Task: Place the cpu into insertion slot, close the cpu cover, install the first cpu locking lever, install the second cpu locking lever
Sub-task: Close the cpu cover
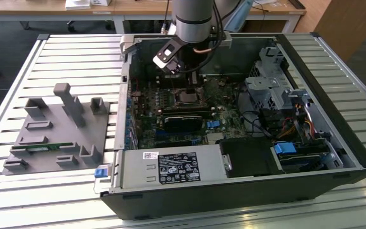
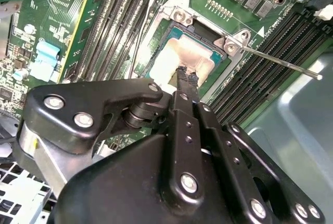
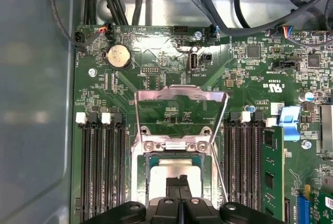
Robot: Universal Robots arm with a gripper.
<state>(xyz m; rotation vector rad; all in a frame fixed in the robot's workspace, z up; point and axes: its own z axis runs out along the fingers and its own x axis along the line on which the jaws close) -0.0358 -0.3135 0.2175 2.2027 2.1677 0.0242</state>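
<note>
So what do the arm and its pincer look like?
The arm is a silver-grey tube with a darker band; a white-and-black box and a copper-coloured cable sit at its wrist. The pincer is black jointed linkage with silver screws.

We're in a robotics lab by the look of it — a robot arm (image 1: 192, 19) reaching down over a slatted metal workbench (image 1: 75, 52), an opened desktop computer case (image 1: 234, 198) lying on it, a grey moulded parts fixture (image 1: 49, 138) alongside — and wooden office desks (image 1: 138, 7) lined up across the back.
</note>
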